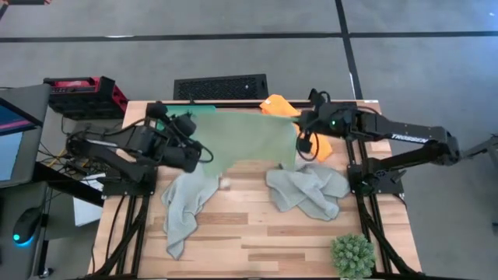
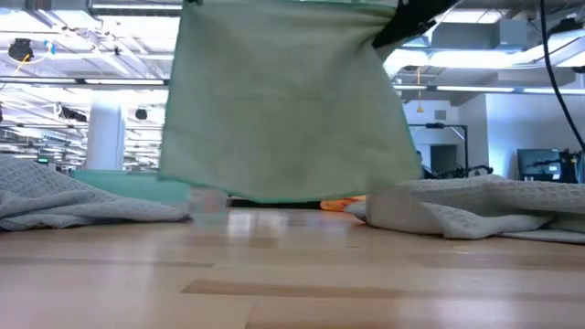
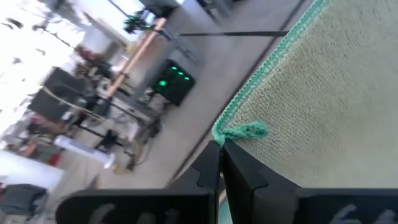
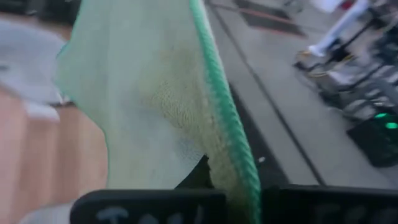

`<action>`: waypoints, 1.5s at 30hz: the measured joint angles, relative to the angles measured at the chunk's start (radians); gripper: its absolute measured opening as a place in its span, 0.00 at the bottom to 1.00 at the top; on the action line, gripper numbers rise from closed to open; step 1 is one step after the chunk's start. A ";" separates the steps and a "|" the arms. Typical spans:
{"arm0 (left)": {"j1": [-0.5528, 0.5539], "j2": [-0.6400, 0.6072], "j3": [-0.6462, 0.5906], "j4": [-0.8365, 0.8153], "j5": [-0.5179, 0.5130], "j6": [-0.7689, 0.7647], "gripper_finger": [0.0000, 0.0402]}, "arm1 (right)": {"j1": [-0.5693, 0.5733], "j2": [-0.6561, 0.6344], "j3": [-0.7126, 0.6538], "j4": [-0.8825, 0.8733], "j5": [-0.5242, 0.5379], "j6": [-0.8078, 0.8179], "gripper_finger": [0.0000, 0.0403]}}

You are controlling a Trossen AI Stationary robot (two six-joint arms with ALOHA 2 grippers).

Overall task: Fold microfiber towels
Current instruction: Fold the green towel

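Note:
The light green microfiber towel [image 1: 253, 138] hangs spread between my two grippers above the table's far half. My left gripper [image 1: 194, 126] is shut on one upper corner and my right gripper [image 1: 301, 129] on the other. In the low view the towel [image 2: 288, 100] hangs as a flat sheet, its lower edge [image 2: 292, 196] just above the table. A small white tag [image 1: 226, 183] shows at its lower left corner. Two pale grey towels lie crumpled on the table, one at the left [image 1: 185, 208] and one at the right [image 1: 309, 191]. An orange towel [image 1: 280, 105] lies at the far right behind the green one. My left gripper pinches the green towel's upper corner [image 3: 239, 132] between its two shut fingers [image 3: 245, 177], right at the stitched green hem. The cloth spreads away from the fingers, drawn flat. My right gripper holds the towel's other upper corner at the green hem [image 4: 235, 158]. The cloth itself covers the fingertips. From there the towel hangs down, lifted off the table.
A spiky green plant ball [image 1: 354, 255] stands at the near right corner. A teal tray edge [image 2: 119, 183] shows behind the left grey towel. Beyond the table's far edge stand a black grille [image 1: 220, 85] and a red case [image 1: 82, 93]. Bare wood [image 1: 264, 233] lies at the near middle.

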 joint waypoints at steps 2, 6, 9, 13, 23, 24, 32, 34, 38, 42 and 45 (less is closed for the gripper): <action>0.012 0.000 -0.001 0.023 -0.031 0.024 0.00 | -0.027 0.000 0.000 0.030 0.001 -0.017 0.01; 0.009 0.000 -0.001 0.066 -0.002 0.087 0.00 | -0.026 0.000 0.000 -0.006 0.001 -0.013 0.01; -0.008 0.004 -0.018 0.064 0.129 0.078 0.00 | 0.012 0.002 -0.003 -0.114 0.000 0.047 0.01; -0.057 0.006 -0.063 0.101 0.252 0.060 0.00 | 0.090 0.016 -0.016 -0.260 -0.004 0.150 0.01; -0.214 0.006 -0.171 0.181 0.553 -0.139 0.00 | 0.330 0.077 -0.022 -0.454 -0.091 0.396 0.01; -0.231 0.006 -0.184 0.186 0.575 -0.162 0.00 | 0.351 0.088 -0.021 -0.450 -0.110 0.408 0.01; -0.348 0.020 -0.286 0.316 0.714 -0.308 0.00 | 0.511 0.242 -0.022 -0.442 -0.222 0.478 0.01; -0.379 0.024 -0.314 0.358 0.743 -0.330 0.00 | 0.545 0.286 -0.024 -0.440 -0.242 0.494 0.01; -0.424 0.056 -0.364 0.453 0.808 -0.374 0.00 | 0.612 0.364 -0.024 -0.421 -0.287 0.533 0.01; -0.458 0.109 -0.390 0.534 0.884 -0.380 0.00 | 0.670 0.420 -0.024 -0.381 -0.321 0.544 0.01; -0.475 0.167 -0.393 0.558 0.943 -0.410 0.00 | 0.696 0.456 -0.022 -0.325 -0.366 0.562 0.01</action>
